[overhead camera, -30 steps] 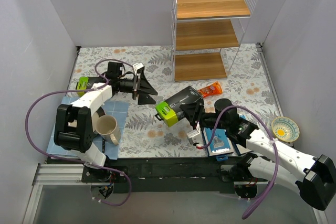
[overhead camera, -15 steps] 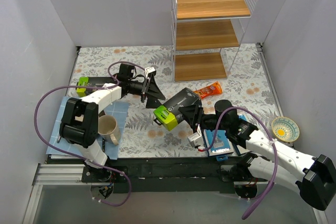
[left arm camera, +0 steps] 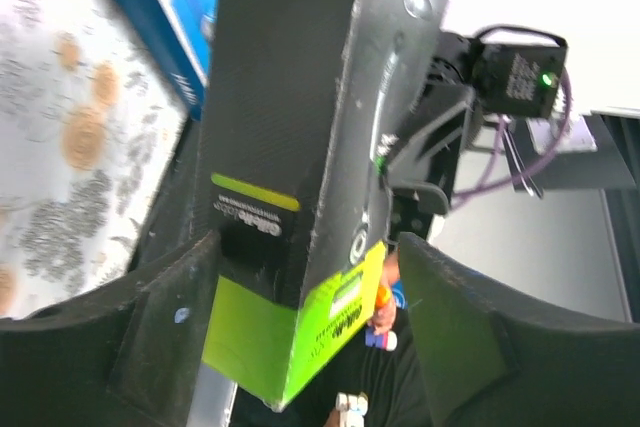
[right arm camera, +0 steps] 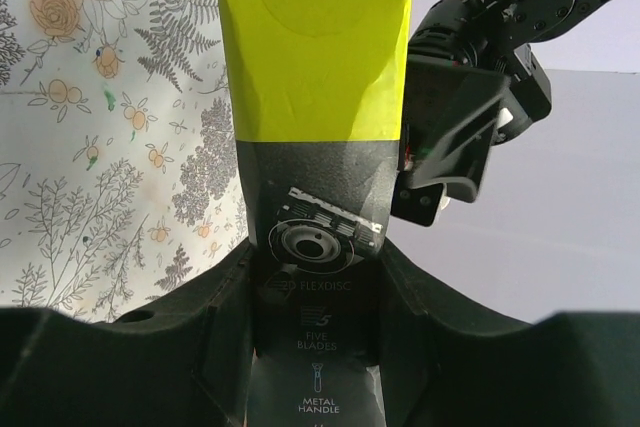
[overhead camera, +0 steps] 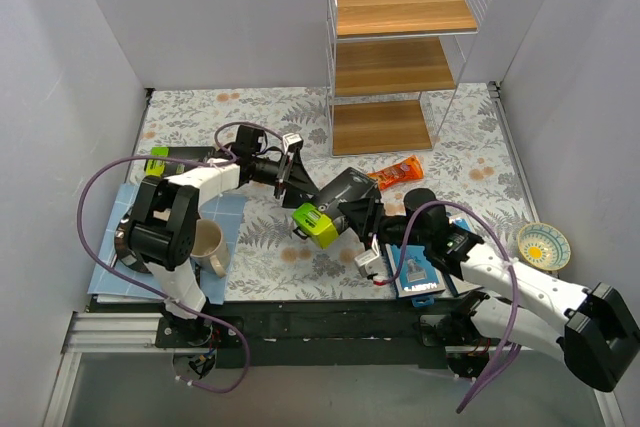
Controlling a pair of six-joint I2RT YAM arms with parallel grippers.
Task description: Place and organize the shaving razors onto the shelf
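Lay flat and face up near the front edge of the tabletop [overhead camera: 270, 257]: a blue blister-card razor pack [overhead camera: 418, 275] showing a grey razor on a pale panel. Hung tilted clear of the tabletop, black end clamped in the right hand [overhead camera: 368, 217] and lime end pointing left: a black and lime-green razor box [overhead camera: 335, 205] printed with "five blades" and "metal handle". Stood upright at the far side, well apart from both: a tall three-tier white wire shelf [overhead camera: 400, 7] with light brown wooden boards.

Floral table [overhead camera: 260, 247] carries shelf [overhead camera: 400, 57], orange packet [overhead camera: 400, 170], bowl [overhead camera: 543, 245], blue mat [overhead camera: 228, 215]
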